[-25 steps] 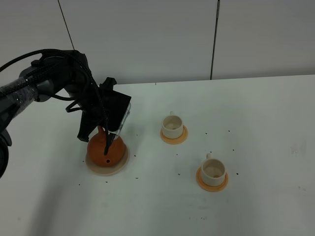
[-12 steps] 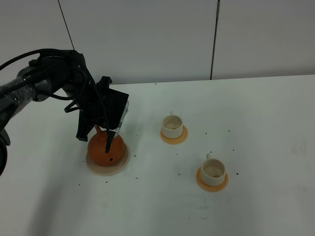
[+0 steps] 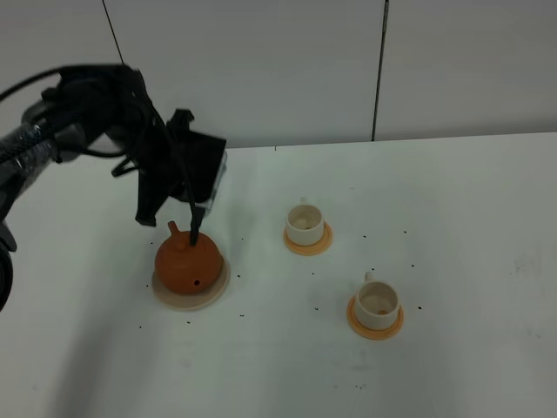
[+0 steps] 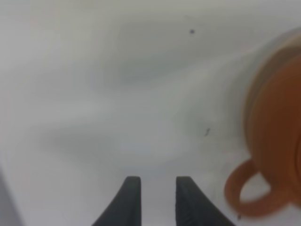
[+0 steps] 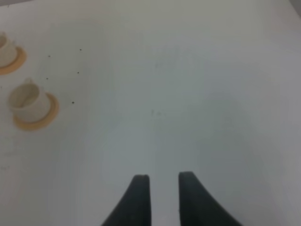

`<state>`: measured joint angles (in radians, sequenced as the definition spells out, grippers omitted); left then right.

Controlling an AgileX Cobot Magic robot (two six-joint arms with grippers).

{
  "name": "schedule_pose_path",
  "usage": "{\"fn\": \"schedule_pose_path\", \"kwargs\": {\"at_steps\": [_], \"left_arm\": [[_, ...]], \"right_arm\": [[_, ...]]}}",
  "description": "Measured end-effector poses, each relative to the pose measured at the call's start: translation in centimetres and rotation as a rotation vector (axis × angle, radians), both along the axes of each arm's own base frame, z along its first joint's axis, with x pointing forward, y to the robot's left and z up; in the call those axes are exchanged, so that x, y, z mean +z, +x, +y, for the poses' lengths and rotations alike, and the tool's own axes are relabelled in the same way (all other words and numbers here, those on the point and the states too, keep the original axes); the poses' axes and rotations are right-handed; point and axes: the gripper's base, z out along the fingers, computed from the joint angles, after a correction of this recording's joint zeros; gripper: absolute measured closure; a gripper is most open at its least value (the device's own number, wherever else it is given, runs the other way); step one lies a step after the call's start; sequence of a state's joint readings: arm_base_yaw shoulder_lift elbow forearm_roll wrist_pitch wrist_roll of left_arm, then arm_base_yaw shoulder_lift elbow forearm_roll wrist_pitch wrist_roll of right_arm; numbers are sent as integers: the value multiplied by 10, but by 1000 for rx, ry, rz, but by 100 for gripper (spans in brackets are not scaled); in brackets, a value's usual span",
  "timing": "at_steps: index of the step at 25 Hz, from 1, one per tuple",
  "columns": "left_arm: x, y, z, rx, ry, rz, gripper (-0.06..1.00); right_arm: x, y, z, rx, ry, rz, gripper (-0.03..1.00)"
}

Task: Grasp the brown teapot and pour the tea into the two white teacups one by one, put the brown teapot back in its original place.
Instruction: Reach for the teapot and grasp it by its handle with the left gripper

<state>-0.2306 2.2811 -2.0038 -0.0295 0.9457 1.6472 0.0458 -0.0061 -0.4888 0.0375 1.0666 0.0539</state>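
Observation:
The brown teapot [image 3: 187,261] sits upright on its round beige coaster [image 3: 218,290] at the left of the table. My left gripper [image 3: 195,228] hangs just above the pot's far side, apart from it. In the left wrist view my left gripper [image 4: 157,181] has its jaws close together with nothing between them, and the teapot [image 4: 277,117] with its loop handle lies off to one side. Two white teacups [image 3: 305,223] [image 3: 377,300] stand on orange coasters. My right gripper [image 5: 163,181] is narrow and empty over bare table, and is out of the exterior view.
The white table [image 3: 452,200] carries small dark specks. Both cups also show in the right wrist view [image 5: 29,99] [image 5: 3,47], far from my right gripper. A white panelled wall stands behind the table's back edge.
My left gripper has risen up and back off the teapot's handle. The teapot stays on the beige coaster. The cups have not moved.

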Motion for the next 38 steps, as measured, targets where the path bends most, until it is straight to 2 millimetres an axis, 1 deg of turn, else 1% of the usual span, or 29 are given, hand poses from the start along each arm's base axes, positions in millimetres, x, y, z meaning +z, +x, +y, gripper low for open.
{"fn": "schedule_pose_path", "kwargs": {"at_steps": [4,7,14,18,25,29,31,35,38], "left_arm": [[38,-3,-1,-8,-4,49,70],[52,-4,-1,-18,-10,38,70],[51,-4,-1,-138,28,29,70],[51,-4,-1,-247,61,17,70],[51,-4,-1,-198,47,22,70],[51,-4,-1,-200,45,22,70],[51,-4,-1,-239,55,18,70],[50,-4,2,-393,136,0,70],[50,-3,5,-429,187,-4,70]], "right_arm": [[0,0,0,0,0,0,82],[0,0,0,1,1,0,82],[0,0,0,1,2,0,82],[0,0,0,1,2,0,82],[0,0,0,1,2,0,82],[0,0,0,1,2,0,82],[0,0,0,1,2,0,82],[0,0,0,1,2,0,82],[0,0,0,1,2,0,82]]}}
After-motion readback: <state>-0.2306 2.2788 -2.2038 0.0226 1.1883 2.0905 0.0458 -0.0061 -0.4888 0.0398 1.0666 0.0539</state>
